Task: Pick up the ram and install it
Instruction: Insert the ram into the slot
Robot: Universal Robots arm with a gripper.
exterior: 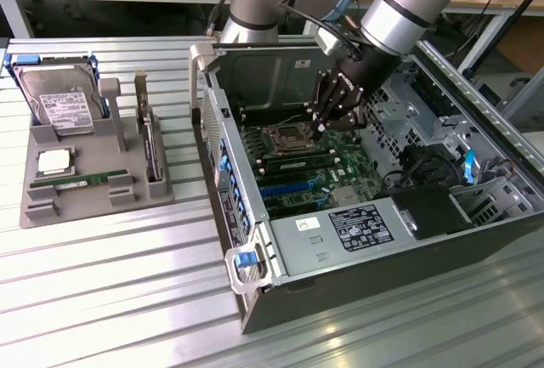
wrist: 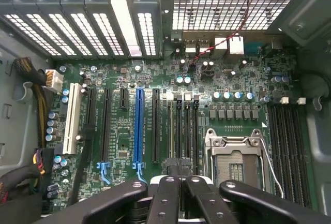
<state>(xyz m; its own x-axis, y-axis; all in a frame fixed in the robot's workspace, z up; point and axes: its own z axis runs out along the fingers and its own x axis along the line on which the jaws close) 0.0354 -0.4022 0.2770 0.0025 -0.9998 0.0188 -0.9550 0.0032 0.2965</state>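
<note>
Inside, gripper (exterior: pixel 327 121) hangs empty over motherboard (wrist: pixel 124 146).

Gripper (wrist: pixel 181 182) over motherboard (wrist: pixel 155 131) — above memory slots (wrist: pixel 182 131) (beside CPU socket (wrist: pixel 235 162)).

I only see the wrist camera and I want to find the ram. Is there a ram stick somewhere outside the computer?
Observer: Yes, one ram lies flat in a gray tray on the table, at the exterior view's left, apart from the computer.
Operator: What else is in that tray?
Observer: A silver hard drive stands at the tray's far end, and an expansion card stands upright along the side nearer the computer.
Operator: And where's my gripper?
Observer: The gripper hangs inside the open case, above the motherboard, well away from the tray.
</note>
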